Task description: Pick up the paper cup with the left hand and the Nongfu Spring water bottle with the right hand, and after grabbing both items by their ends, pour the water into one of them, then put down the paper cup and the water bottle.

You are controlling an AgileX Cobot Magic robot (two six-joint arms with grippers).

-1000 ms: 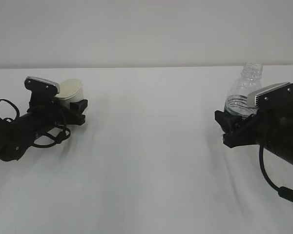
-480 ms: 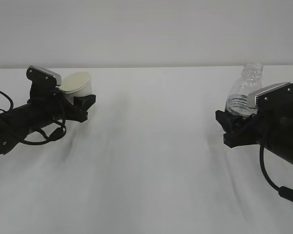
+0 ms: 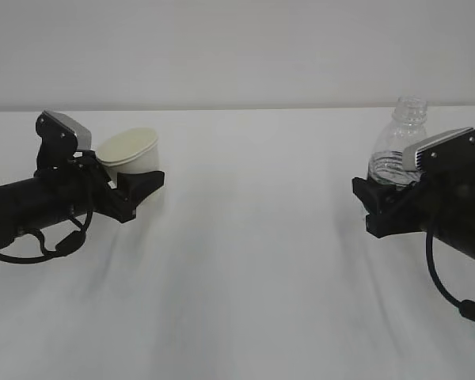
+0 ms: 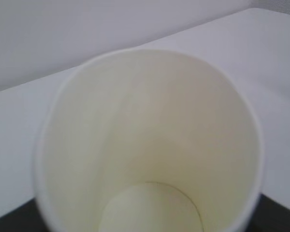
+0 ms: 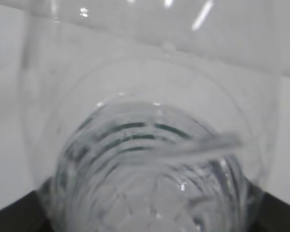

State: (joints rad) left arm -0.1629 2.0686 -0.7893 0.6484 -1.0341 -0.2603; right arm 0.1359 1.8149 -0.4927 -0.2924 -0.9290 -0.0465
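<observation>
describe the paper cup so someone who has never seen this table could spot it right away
Start at the left side of the white table, where a black arm reaches in. Its left claw holds the paper cup, tipped so its mouth shows. It is short, white and opaque with a pale cream inside, unlike the tall clear bottle at far right.

One cup (image 3: 131,150), one bottle (image 3: 397,146) (clear, no cap), two arms, each with one gripper, left (image 3: 134,186) and right (image 3: 374,207), over one counter (image 3: 253,261).
</observation>
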